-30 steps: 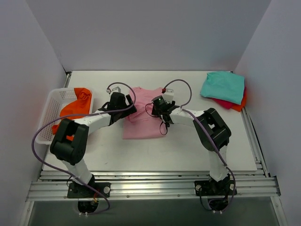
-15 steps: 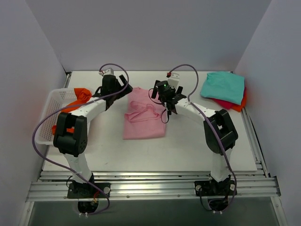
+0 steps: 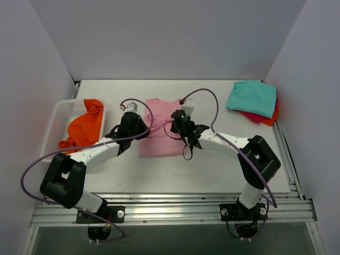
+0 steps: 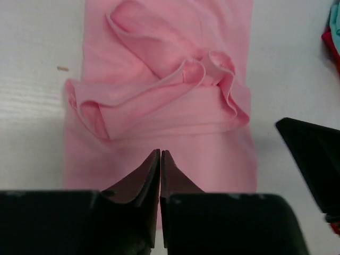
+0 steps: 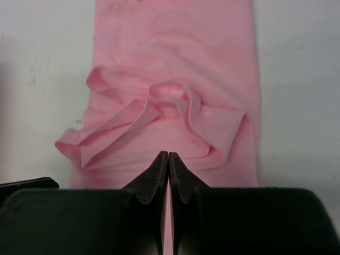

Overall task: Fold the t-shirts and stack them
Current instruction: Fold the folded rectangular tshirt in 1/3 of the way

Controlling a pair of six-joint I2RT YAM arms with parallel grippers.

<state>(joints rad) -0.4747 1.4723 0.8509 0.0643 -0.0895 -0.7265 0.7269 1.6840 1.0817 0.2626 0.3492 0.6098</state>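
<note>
Though shut, both end effectors (image 4: pixel 160 154) (image 5: pixel 168 155) over pink t-shirt (image 4: pixel 175 127)

The top external camera looked down from above and behind the arm bases, taking in the whole worktop (image 3: pixel 212 175) to its far edge. Each wrist camera sat close over the pink t-shirt (image 4: pixel 170 106), looking past the left gripper (image 4: pixel 160 157) or the right gripper (image 5: pixel 168 158). All three views shared that shirt's crumpled middle.

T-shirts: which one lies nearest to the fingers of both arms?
The light pink cloth t-shirt, lying in the middle. The bright orange cloth t-shirt sits in the white plastic mesh basket; the teal t-shirt lies on the red t-shirt, far right.
</note>
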